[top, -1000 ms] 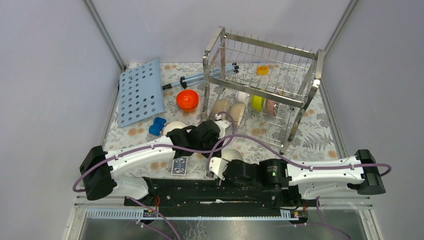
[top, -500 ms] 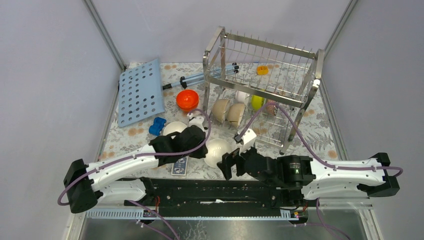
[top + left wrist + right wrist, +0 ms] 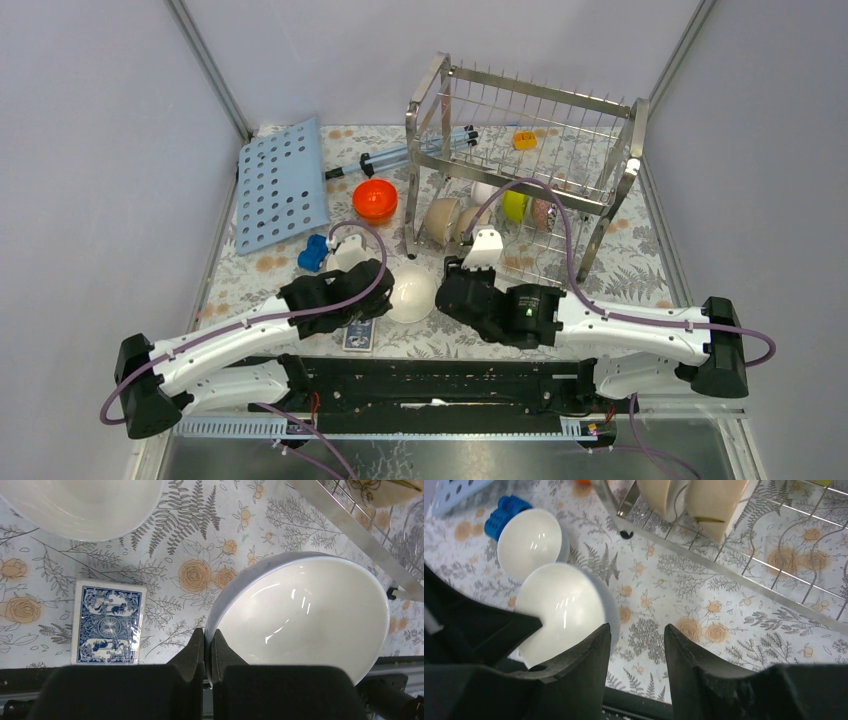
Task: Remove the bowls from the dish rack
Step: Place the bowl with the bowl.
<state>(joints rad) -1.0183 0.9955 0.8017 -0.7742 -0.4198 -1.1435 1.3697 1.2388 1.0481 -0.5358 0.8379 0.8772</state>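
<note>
Left wrist: my left gripper (image 3: 207, 635) had taken the white bowl (image 3: 300, 615), rim pinched; right gripper (image 3: 636, 632), spread empty, could revisit the dish rack (image 3: 410, 170).

Floral tablecloth (image 3: 200, 540), white bowl (image 3: 300, 615), orange bowl (image 3: 375, 198), blue-patterned card box (image 3: 107, 622), silver dish rack (image 3: 410, 140)

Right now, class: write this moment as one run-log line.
left gripper: shut on white bowl rim | right gripper: open, empty, facing dish rack | dish rack: two beige bowls on lower tier
</note>
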